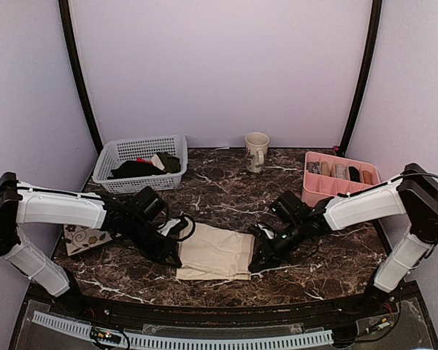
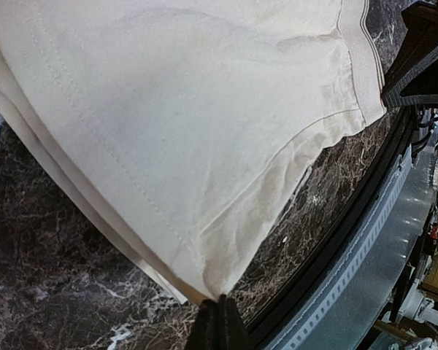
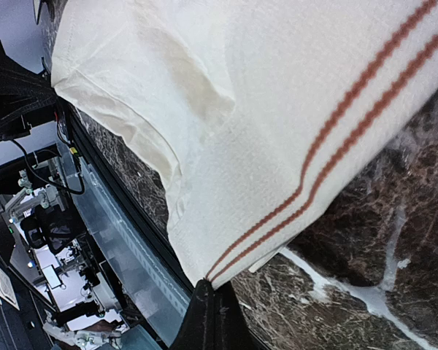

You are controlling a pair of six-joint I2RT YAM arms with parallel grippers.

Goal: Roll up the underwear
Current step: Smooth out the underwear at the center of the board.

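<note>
The cream underwear point(image 1: 215, 254) lies flat on the dark surface point(image 1: 226, 193), near the middle and a bit toward 6 o'clock. The left tool point(image 1: 177, 257) is pressed together, pinching the cloth on its 9 o'clock side. The right tool point(image 1: 257, 261) is pressed together too, pinching a corner on the 3 o'clock side, where two thin red lines run along the band. A white basket point(image 1: 131, 181) with dark clothes sits at 10 o'clock. A mug point(image 1: 256, 151) sits at 12 o'clock, a pink box point(image 1: 328, 195) at 2 o'clock and a flowery tile point(image 1: 84, 239) at 9 o'clock.
</note>
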